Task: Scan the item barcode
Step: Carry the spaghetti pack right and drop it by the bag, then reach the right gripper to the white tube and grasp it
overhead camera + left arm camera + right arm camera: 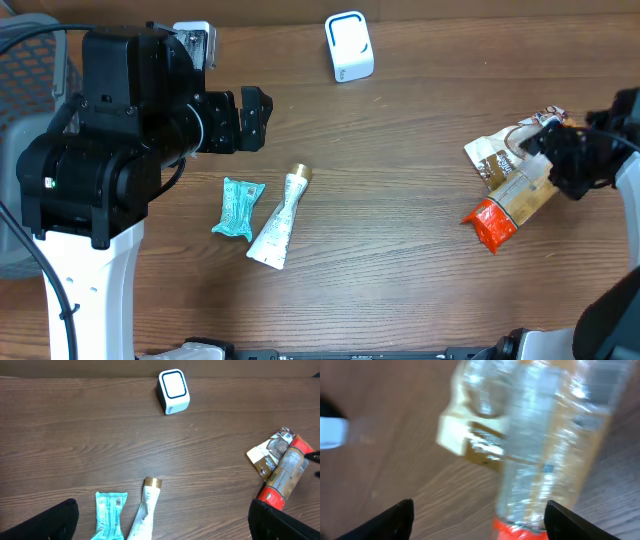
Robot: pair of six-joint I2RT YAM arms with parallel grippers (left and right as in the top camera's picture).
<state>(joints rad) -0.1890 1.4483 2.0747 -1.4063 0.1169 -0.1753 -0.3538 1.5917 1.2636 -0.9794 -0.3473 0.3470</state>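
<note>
Worktop: brown wood-grain worktop (pixel 400 280) runs under all the goods; a grey mesh object shows beyond it at the left.
Left end effector: my left end effector (pixel 257 118) hangs above the left side, fingers spread wide with nothing between them.
Teal sachet: the teal sachet (pixel 238 207) lies flat just beside the tube; I cannot tell whether they touch.
White tube: the white tube (pixel 281 222) lies slanted, its gold cap toward the far edge.
Scanner: the white scanner (pixel 349 46) stands near the far edge, well apart from all the goods.
Task item: the clear pack (pixel 512 200) with the orange-red end lies slanted on the right side of the worktop, its upper part against or over a brown-and-white packet (pixel 490 157).
Right end effector: my right end effector (pixel 550 160) sits over the pack's upper end. In its wrist view the fingers (pixel 395 520) stand spread above the pack, not pinching it. That view is blurred, so I cannot say whether one pad brushes the film.
Handling: I judge the pack light, with glossy crinkly film that is slippery and soft. It may sag from an end grip, and hard squeezing could crush the contents.
Grasp: I would take it across its narrow width near the middle, leaving the printed face uncovered. I cannot see the barcode.
Risk: the packet beside it may drag along.
</note>
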